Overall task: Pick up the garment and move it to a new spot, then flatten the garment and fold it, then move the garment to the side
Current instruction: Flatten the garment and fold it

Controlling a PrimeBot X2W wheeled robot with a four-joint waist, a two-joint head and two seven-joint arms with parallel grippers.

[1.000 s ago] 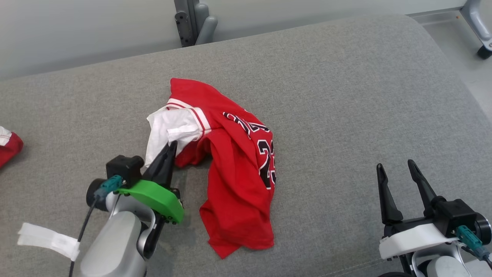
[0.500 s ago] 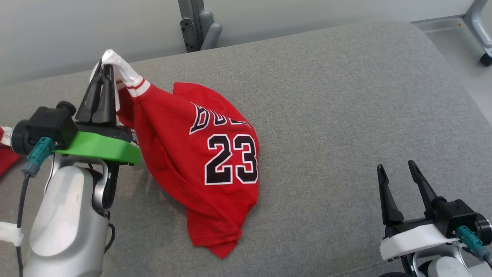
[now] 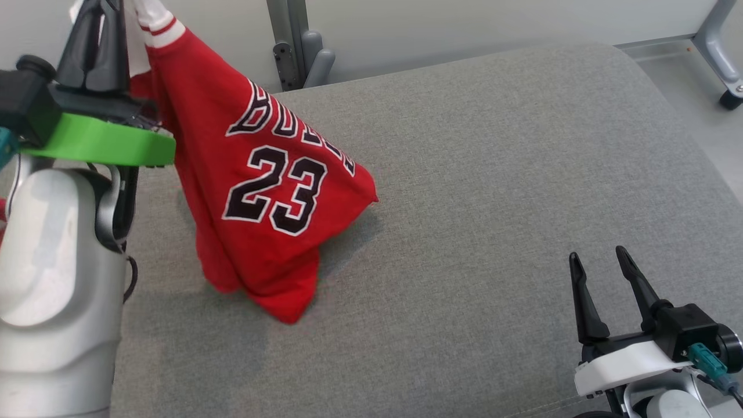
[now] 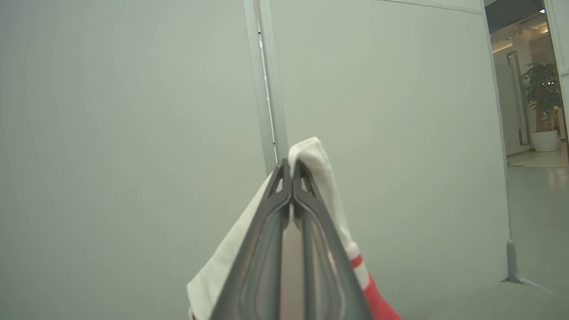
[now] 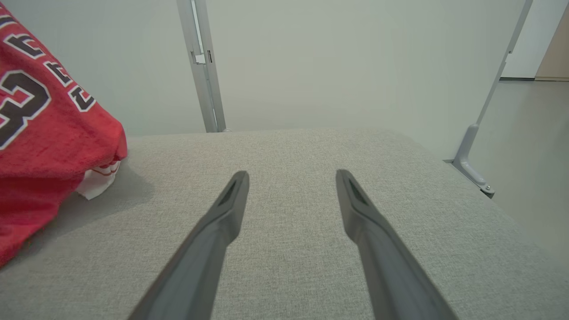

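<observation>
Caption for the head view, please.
Left hand holds red jersey up by white trim, hem on grey cushion; right hand open.

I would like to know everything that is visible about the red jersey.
The red jersey looks like soft cloth, with black, white-edged lettering and the number 23, plus white trim with red stripes. The left pincer, shut, pinches a white edge and holds it hanging, bunched and tilted; its lower end appears to rest on the grey cushion.
</observation>
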